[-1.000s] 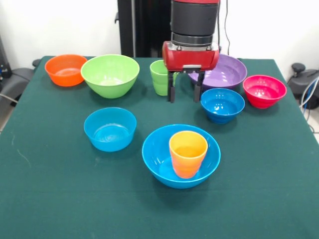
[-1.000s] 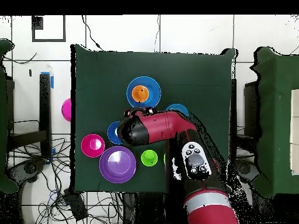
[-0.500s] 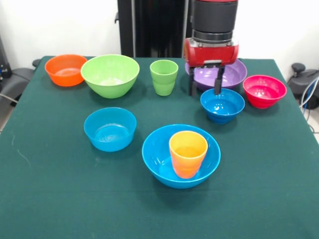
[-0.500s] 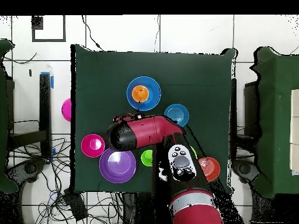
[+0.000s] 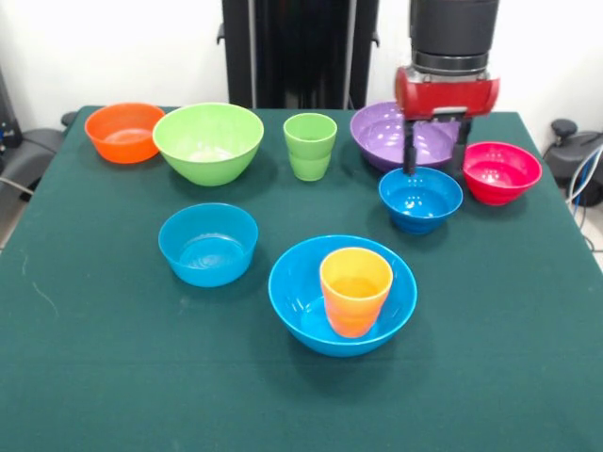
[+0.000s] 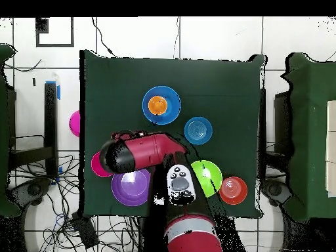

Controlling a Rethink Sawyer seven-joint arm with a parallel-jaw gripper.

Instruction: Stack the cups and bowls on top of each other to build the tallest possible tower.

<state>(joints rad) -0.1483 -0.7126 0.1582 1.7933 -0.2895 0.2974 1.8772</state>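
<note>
Only one piece of stacking showed on the green table (image 5: 85, 377): the orange-yellow cup (image 5: 355, 290) stood upright inside the large blue bowl (image 5: 306, 306) near the front edge. That was the whole tower so far — two pieces, and not a tall one.

Everything else sat singly on the cloth. The small orange bowl (image 5: 124, 131) and the large lime green bowl (image 5: 208, 141) were side by side at the far left, the light green cup (image 5: 310, 146) stood alone near the middle of the back row, and the wide purple bowl (image 5: 386, 137) lay beyond it. One small blue bowl (image 5: 207, 244) sat left of the tower; the other small blue bowl (image 5: 420, 199) sat just in front of the purple one, with the pink-red bowl (image 5: 500, 171) to its side. So six bowls and one cup remained to be added — most of the job, by my judgement.

The gripper (image 5: 435, 153) hung empty between the purple and pink-red bowls, just behind the small blue bowl, its fingers spread apart and holding nothing. In the overhead view the red arm (image 6: 147, 149) covered that corner, so the fingers could not be seen there. It appeared to be lining up on one of those three bowls; which one could not be told.
</note>
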